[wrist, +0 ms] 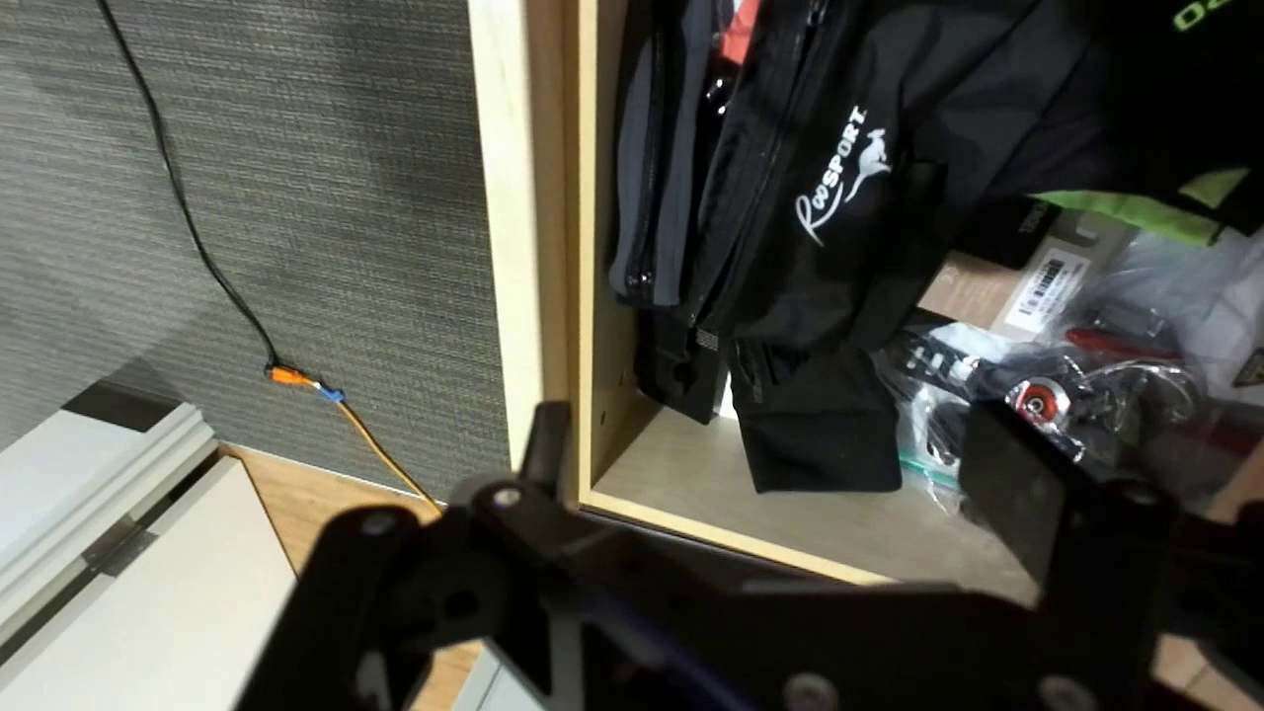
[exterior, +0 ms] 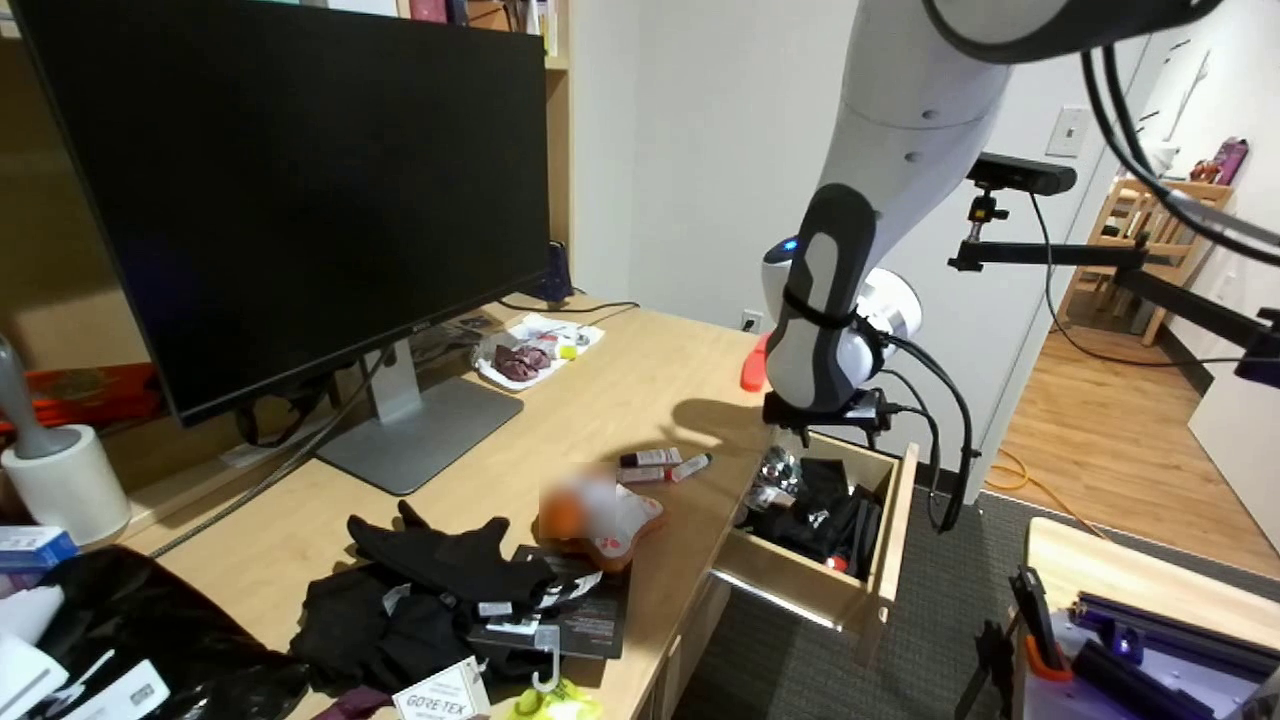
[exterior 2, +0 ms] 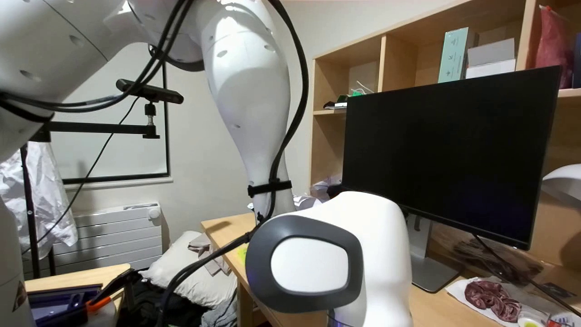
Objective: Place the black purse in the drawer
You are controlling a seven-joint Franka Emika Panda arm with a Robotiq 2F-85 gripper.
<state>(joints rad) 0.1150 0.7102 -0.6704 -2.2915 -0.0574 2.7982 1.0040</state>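
The pale wooden drawer (exterior: 895, 530) stands pulled out from the desk, and its rim (wrist: 587, 247) shows in the wrist view. Inside lies a flat black zipped pouch with white "RooSport" lettering (wrist: 839, 178), which looks like the black purse; it rests among other black items. A reddish patch shows by its upper edge. My gripper (wrist: 768, 425) is over the drawer's far end, fingers (wrist: 1017, 494) spread wide with nothing between them. The pouch lies beyond the fingertips, apart from them as far as I can see. An exterior view has the arm hiding drawer and gripper.
Plastic-bagged parts (wrist: 1037, 395) share the drawer. On the desk are a monitor (exterior: 330, 200), a black cloth heap (exterior: 430, 590), several small tubes (exterior: 650, 458) and an orange-white object (exterior: 615, 520). A camera on a bracket (exterior: 1060, 255) is behind the arm; a cart (exterior: 1150, 560) stands nearby.
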